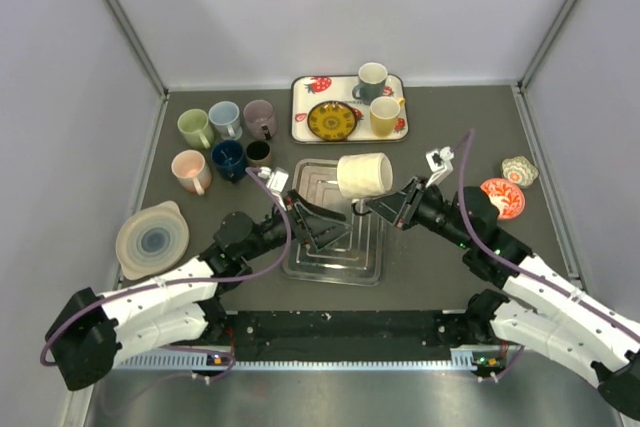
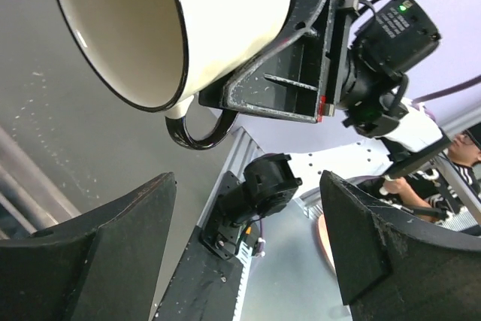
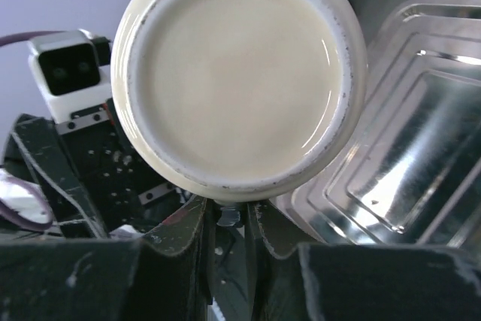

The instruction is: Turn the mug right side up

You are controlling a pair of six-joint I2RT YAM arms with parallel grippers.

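The right gripper [image 1: 378,204] is clenching the cream mug [image 1: 363,174] by its black handle [image 2: 197,134], holding it on its side in the air above the clear tray [image 1: 330,265]. The mug's mouth is facing the left gripper [image 1: 318,219], whose 2 fingers are standing wide apart, grasping nothing.

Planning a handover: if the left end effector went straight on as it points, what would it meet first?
Probably the cream mug, held sideways by the right end effector; depth is unclear.
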